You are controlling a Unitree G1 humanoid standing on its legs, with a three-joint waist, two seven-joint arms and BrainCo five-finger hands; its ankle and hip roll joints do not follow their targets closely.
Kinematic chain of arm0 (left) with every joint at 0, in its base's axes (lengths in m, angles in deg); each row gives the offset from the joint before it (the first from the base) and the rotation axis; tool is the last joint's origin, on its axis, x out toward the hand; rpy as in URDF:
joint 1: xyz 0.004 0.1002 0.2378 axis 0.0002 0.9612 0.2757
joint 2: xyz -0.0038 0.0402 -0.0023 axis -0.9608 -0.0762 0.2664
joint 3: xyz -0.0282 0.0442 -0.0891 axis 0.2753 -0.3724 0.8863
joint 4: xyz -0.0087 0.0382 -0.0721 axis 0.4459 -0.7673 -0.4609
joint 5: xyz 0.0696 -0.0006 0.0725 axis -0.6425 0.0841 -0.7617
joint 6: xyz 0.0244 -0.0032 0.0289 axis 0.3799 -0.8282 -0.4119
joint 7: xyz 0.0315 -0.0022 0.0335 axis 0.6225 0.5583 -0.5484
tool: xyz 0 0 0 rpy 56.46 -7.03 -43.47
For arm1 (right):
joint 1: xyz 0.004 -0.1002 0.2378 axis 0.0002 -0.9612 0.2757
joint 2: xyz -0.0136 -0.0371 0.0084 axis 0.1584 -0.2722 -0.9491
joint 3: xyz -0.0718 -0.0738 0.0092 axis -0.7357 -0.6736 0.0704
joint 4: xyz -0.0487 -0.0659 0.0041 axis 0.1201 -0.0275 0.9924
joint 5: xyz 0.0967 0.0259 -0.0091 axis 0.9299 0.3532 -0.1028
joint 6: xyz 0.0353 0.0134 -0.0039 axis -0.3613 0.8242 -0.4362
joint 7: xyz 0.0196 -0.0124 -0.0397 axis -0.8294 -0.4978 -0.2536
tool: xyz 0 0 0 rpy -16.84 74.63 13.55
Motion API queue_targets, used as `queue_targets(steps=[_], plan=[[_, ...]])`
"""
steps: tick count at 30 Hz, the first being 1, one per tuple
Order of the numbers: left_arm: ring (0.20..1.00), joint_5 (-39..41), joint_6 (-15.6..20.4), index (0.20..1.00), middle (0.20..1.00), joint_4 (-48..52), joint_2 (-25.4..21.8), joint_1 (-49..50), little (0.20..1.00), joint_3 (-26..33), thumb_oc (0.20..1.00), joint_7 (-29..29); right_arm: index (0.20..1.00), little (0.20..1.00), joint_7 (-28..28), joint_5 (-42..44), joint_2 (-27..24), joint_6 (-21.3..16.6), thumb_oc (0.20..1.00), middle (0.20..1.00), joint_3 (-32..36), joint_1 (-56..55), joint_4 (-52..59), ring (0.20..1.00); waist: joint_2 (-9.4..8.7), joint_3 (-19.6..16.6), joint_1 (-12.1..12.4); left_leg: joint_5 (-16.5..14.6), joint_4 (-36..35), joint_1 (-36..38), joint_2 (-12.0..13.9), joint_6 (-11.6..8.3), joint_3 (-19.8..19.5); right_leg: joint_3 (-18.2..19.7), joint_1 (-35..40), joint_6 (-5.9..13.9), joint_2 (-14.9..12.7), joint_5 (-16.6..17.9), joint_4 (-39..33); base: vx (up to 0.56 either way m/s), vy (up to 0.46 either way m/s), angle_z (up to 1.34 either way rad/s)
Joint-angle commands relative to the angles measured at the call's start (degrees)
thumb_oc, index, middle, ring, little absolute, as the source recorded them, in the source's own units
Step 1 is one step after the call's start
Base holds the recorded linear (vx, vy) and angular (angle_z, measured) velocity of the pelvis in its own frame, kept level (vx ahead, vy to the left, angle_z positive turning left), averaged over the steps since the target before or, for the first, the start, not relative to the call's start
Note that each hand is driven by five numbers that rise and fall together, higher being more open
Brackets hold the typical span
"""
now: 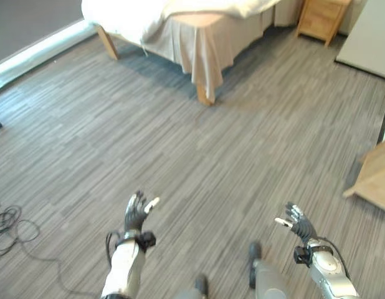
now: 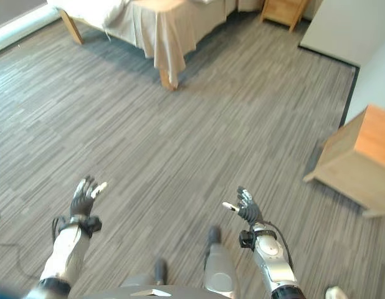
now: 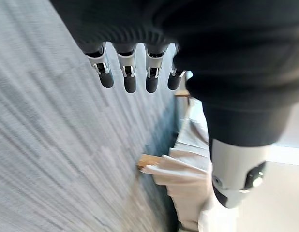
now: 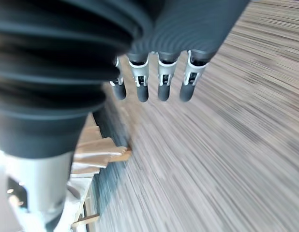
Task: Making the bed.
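Observation:
The bed (image 1: 199, 37) stands far ahead at the top of the left eye view, on wooden legs, with a beige sheet hanging over its near corner and a white duvet (image 1: 142, 12) bunched on top. My left hand (image 1: 136, 215) hovers low over the floor at the lower left, open and holding nothing. My right hand (image 1: 297, 224) is raised at the lower right, fingers straight, also open. Both hands are well short of the bed. The bed's draped corner (image 3: 176, 166) appears past my left fingers (image 3: 130, 79) in the left wrist view, and the beige sheet (image 4: 94, 152) in the right wrist view.
A wooden nightstand (image 1: 322, 17) stands beside the bed at the back right. Another light wooden cabinet (image 2: 357, 159) sits on the right. A white wall panel (image 1: 370, 34) runs along the far right. Grey striped carpet (image 1: 180, 149) lies between me and the bed.

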Motion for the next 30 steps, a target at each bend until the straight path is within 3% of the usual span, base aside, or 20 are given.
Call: queue_targets(steps=[1,2,4,7,8,11,12,13,14,16,17,18,20,21,23,25,26,28,29,30], plan=[[1.000,1.78,2.49,1.000,1.000,6.12,-2.43,-2.82,1.000,2.17,1.000,1.51,1.000,1.000,-0.60,4.07,-4.54,-3.46,1.000,1.000,1.14,0.38,7.13,1.000,-0.27,1.85,1.51,21.25,12.60,7.03,4.92,2.37,-1.04,3.54,1.14,3.05,-1.36,8.12,-5.15,0.48,-0.432,-0.23],[1.000,2.77,3.33,1.000,1.000,6.32,-1.72,-3.15,1.000,2.48,1.000,0.56,1.000,1.000,0.82,3.38,-6.02,-3.17,1.000,1.000,2.13,1.07,6.35,1.000,-1.76,3.61,4.36,17.45,18.77,-1.42,1.98,2.98,-1.36,4.48,6.16,2.27,-0.51,6.07,-6.80,0.67,-0.517,-0.41],[1.000,1.32,4.41,1.000,1.000,5.69,-0.09,-2.99,1.000,3.86,1.000,-3.61,1.000,1.000,2.55,3.20,-6.50,-3.37,1.000,1.000,3.82,0.98,6.91,1.000,-2.05,3.68,6.33,15.51,16.07,-8.43,2.53,2.30,2.36,3.94,11.12,2.13,0.23,4.35,-8.64,0.65,-0.318,-0.24],[1.000,3.04,6.21,1.000,1.000,6.63,2.37,-0.57,1.000,5.46,1.000,-6.36,1.000,1.000,3.78,4.23,-5.33,-4.55,1.000,1.000,5.95,-0.85,7.97,1.000,-1.58,1.98,8.27,17.86,-1.75,-9.98,3.02,1.12,7.46,3.83,16.39,2.97,1.76,2.81,-11.57,0.74,-0.068,-0.16],[1.000,3.29,6.51,1.000,1.000,7.61,3.37,1.06,1.000,6.99,1.000,-8.33,1.000,1.000,4.45,4.40,-4.29,-4.56,1.000,1.000,5.44,-1.39,8.16,1.000,-1.39,1.04,10.54,19.64,-18.35,-8.39,-1.28,1.01,7.43,4.43,20.91,4.11,2.74,1.39,-13.68,0.67,0.039,-0.42],[1.000,1.80,6.46,1.000,1.000,9.55,4.17,3.28,1.000,9.16,1.000,-9.28,1.000,1.000,2.68,4.43,-3.15,-4.05,1.000,1.000,3.14,-1.49,7.98,1.000,-1.24,-1.49,13.02,22.19,-31.14,-7.03,-4.77,1.17,4.48,4.99,25.59,5.49,3.49,0.35,-14.39,0.77,0.050,-0.33],[1.000,0.63,6.22,1.000,1.000,9.98,4.08,3.92,1.000,9.86,1.000,-9.31,1.000,1.000,2.05,3.77,-3.01,-3.62,1.000,1.000,2.57,-1.28,7.95,1.000,-1.35,-2.18,13.65,22.86,-31.54,-6.43,-5.08,1.18,4.85,5.37,26.85,5.81,3.48,0.63,-14.12,0.84,0.038,-0.74],[1.000,-0.48,6.33,1.000,1.000,10.17,3.77,4.41,1.000,10.86,1.000,-9.49,1.000,1.000,1.33,3.47,-2.66,-3.35,1.000,1.000,2.03,-1.06,7.95,1.000,-1.48,-2.88,14.30,23.28,-30.36,-5.99,-5.41,1.41,5.29,5.76,27.75,6.14,3.48,1.43,-13.49,0.68,0.060,-0.78],[1.000,-0.38,6.30,1.000,1.000,11.26,3.58,5.45,1.000,12.39,1.000,-9.37,1.000,1.000,0.81,4.97,-1.40,-3.39,1.000,1.000,1.54,-0.75,8.31,1.000,-2.77,-3.61,15.24,20.50,-28.82,-5.24,-6.40,3.53,5.66,6.75,28.71,7.11,2.35,2.10,-12.04,0.74,0.156,-0.37],[1.000,-0.47,6.03,1.000,1.000,9.37,2.67,4.38,1.000,12.27,1.000,-10.25,1.000,1.000,0.82,5.89,0.68,-3.37,1.000,1.000,0.45,-0.96,7.35,1.000,-3.69,-4.51,16.10,16.89,-27.22,-2.13,-7.77,7.07,5.70,7.60,23.22,12.52,0.15,12.68,5.32,0.58,0.226,-0.34],[1.000,0.12,6.13,1.000,1.000,9.52,2.37,3.75,1.000,12.35,1.000,-10.61,1.000,1.000,1.06,8.37,1.83,-3.69,1.000,1.000,0.36,-0.63,7.39,1.000,-2.98,-3.83,15.58,15.57,-27.37,-0.01,-7.49,7.90,5.42,8.58,20.18,13.82,0.33,17.76,14.00,0.54,0.320,-0.54],[1.000,-1.20,5.94,1.000,1.000,9.91,0.86,2.42,1.000,11.82,1.000,-10.54,1.000,1.000,0.62,6.90,2.25,-3.68,1.000,1.000,-0.23,-0.37,7.31,1.000,-0.47,-1.56,13.33,13.05,-28.19,5.70,-6.49,9.51,4.24,7.60,12.70,13.35,-1.00,20.42,26.56,0.55,0.336,-0.55],[1.000,-0.48,6.20,1.000,1.000,9.35,-0.29,0.55,1.000,11.44,1.000,-10.42,1.000,1.000,1.05,5.06,1.96,-3.26,1.000,1.000,-0.13,-0.10,8.14,1.000,1.95,-0.94,11.15,11.42,-28.98,9.18,-5.39,10.28,2.92,6.62,6.82,11.63,-0.41,18.00,31.19,0.42,0.226,0.31],[1.000,-0.45,6.24,1.000,1.000,9.28,-0.29,0.50,1.000,11.45,1.000,-10.40,1.000,1.000,1.06,5.06,1.94,-3.23,1.000,1.000,-0.14,-0.09,8.18,1.000,1.58,-0.72,10.95,11.38,-29.07,9.38,-5.85,10.30,2.80,6.57,6.78,11.65,-0.89,17.40,31.90,0.34,0.102,0.83],[1.000,2.95,6.87,1.000,1.000,8.12,0.04,-1.56,1.000,11.38,1.000,-9.98,1.000,1.000,0.53,5.40,2.29,-2.92,1.000,1.000,-0.43,-0.58,8.66,1.000,2.06,-0.60,9.10,10.51,-29.91,13.46,-5.80,10.22,1.52,3.67,2.75,10.12,-3.47,14.44,28.15,0.51,0.068,0.35],[1.000,3.34,7.09,1.000,1.000,7.36,-0.49,-3.45,1.000,10.11,1.000,-8.93,1.000,1.000,-0.29,5.40,1.57,-2.61,1.000,1.000,-0.18,-1.41,8.24,1.000,1.69,-0.98,6.69,8.83,-31.22,17.35,-6.70,9.36,-0.53,2.41,0.14,9.82,-3.34,13.13,17.61,0.56,-0.002,0.42],[1.000,3.35,7.12,1.000,1.000,7.29,-0.49,-3.48,1.000,10.09,1.000,-8.92,1.000,1.000,-0.30,5.41,1.56,-2.63,1.000,1.000,-0.17,-1.40,8.21,1.000,1.83,-0.73,6.54,8.73,-31.33,17.75,-6.56,9.32,-0.72,2.16,0.67,9.81,-3.25,13.03,17.42,0.35,-0.063,0.53],[1.000,2.39,7.09,1.000,1.000,6.06,-0.93,-5.74,1.000,7.71,1.000,-8.31,1.000,1.000,-0.19,5.98,0.54,-2.74,1.000,1.000,-0.09,-1.98,7.92,1.000,0.26,-1.31,3.84,6.55,-33.39,22.54,-7.97,7.76,-4.74,8.01,0.02,10.72,0.57,13.69,-2.78,0.57,-0.129,0.53],[1.000,2.41,7.13,1.000,1.000,6.00,-0.92,-5.75,1.000,7.67,1.000,-8.30,1.000,1.000,-0.18,5.97,0.52,-2.72,1.000,1.000,-0.07,-2.03,7.96,1.000,0.48,-1.17,3.82,6.48,-33.58,22.90,-7.73,7.73,-4.79,7.86,0.46,10.70,0.77,13.74,-3.11,0.73,-0.179,0.81],[1.000,2.04,7.34,1.000,1.000,6.03,-0.48,-7.52,1.000,5.49,1.000,-7.71,1.000,1.000,-0.25,5.88,0.05,-2.83,1.000,1.000,0.27,-2.92,9.08,1.000,-0.20,-1.79,2.50,5.44,-34.10,24.76,-7.31,7.04,-7.01,11.46,-0.57,12.06,1.18,15.40,-10.04,0.37,-0.094,1.00]])
